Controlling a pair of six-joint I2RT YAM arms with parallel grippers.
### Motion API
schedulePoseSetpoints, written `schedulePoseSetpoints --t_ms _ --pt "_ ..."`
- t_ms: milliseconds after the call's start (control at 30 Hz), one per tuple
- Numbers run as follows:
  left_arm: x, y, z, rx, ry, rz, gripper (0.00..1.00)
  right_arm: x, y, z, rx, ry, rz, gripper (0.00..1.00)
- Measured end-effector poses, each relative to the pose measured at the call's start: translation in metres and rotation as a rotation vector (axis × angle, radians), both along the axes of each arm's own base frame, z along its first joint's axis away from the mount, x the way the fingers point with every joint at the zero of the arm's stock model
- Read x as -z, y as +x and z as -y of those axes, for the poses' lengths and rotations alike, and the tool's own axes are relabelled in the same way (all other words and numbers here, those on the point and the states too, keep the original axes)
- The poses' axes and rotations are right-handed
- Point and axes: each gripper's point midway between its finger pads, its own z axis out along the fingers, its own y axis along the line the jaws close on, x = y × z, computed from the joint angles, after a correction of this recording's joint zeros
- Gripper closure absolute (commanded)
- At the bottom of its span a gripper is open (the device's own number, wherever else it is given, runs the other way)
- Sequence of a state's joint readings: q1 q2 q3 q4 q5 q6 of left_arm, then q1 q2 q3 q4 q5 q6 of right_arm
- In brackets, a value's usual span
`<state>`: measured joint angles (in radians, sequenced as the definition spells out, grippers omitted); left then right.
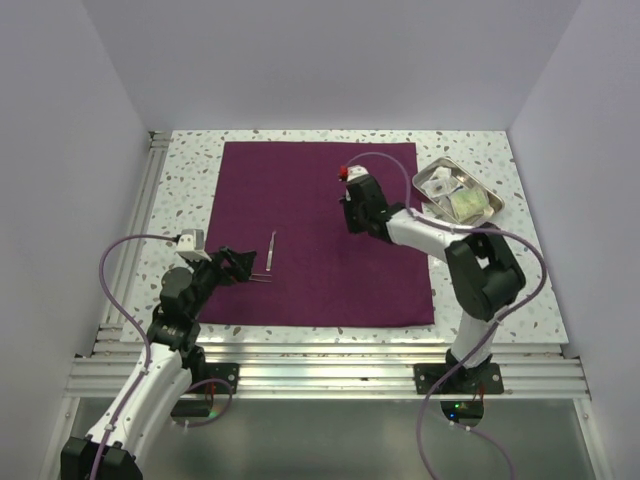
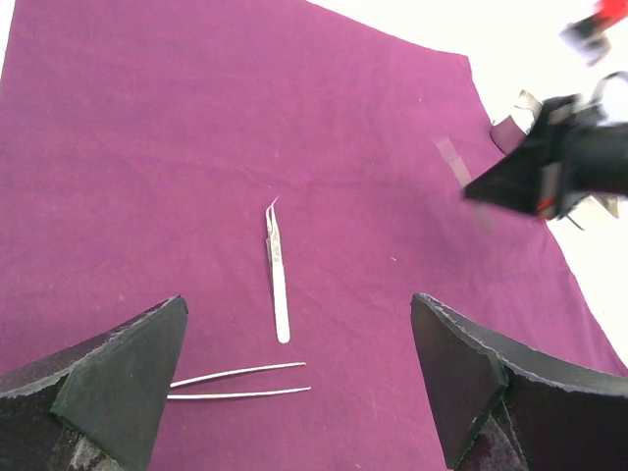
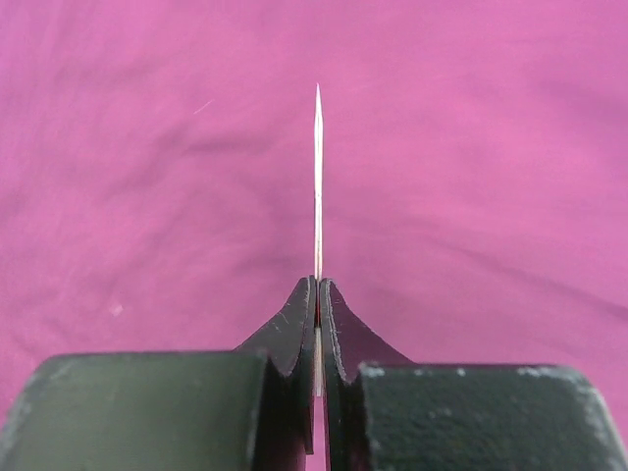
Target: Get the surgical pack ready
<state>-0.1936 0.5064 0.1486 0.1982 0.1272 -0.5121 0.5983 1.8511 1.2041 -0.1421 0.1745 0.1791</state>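
Observation:
The surgical pack is a plum-purple cloth (image 1: 320,215) spread flat as a big square sheet. Two metal tweezers lie on its left part: a curved-tip pair (image 2: 277,270) and an open straight pair (image 2: 240,381). My left gripper (image 2: 294,378) is open well above the cloth, its jaws wide either side of the straight pair. My right gripper (image 3: 318,294) is shut on a thin pointed metal instrument (image 3: 318,177), held over the cloth's upper middle (image 1: 352,205).
A metal tray (image 1: 436,180) with small packets stands on the speckled table at the back right, just off the cloth's corner. White walls enclose the table on three sides. An aluminium rail runs along the near edge.

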Motion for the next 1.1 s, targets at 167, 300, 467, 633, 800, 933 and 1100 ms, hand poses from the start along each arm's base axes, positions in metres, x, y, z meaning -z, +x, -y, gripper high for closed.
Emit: schedulePoseSetpoints --t_ms 167,300,467,633,800,933,1100 --pt "0.0 0.0 0.001 0.003 0.0 0.001 0.0 -0.043 0.022 0.059 0.212 0.073 0.098 1.0" --pt "-0.001 -0.001 0.002 0.009 -0.001 0.002 0.0 -0.07 0.044 0.125 0.441 0.138 0.154 1.0" --pt "-0.001 -0.001 0.003 0.016 -0.002 0.002 0.0 -0.075 0.055 0.201 0.639 0.117 0.125 1.0" --pt "-0.001 -0.002 0.004 0.023 -0.004 0.003 0.0 -0.104 0.085 0.22 0.65 0.059 0.122 1.0" --pt "-0.006 -0.002 0.005 0.026 -0.007 0.02 0.0 -0.118 0.108 0.241 0.643 0.034 0.099 1.0" --pt "-0.006 -0.003 0.006 0.034 -0.009 0.022 0.0 -0.104 0.118 0.256 0.602 -0.041 0.025 1.0" --pt "-0.005 -0.003 0.007 0.037 -0.008 0.019 0.0 -0.068 0.111 0.25 0.426 -0.13 -0.08 1.0"
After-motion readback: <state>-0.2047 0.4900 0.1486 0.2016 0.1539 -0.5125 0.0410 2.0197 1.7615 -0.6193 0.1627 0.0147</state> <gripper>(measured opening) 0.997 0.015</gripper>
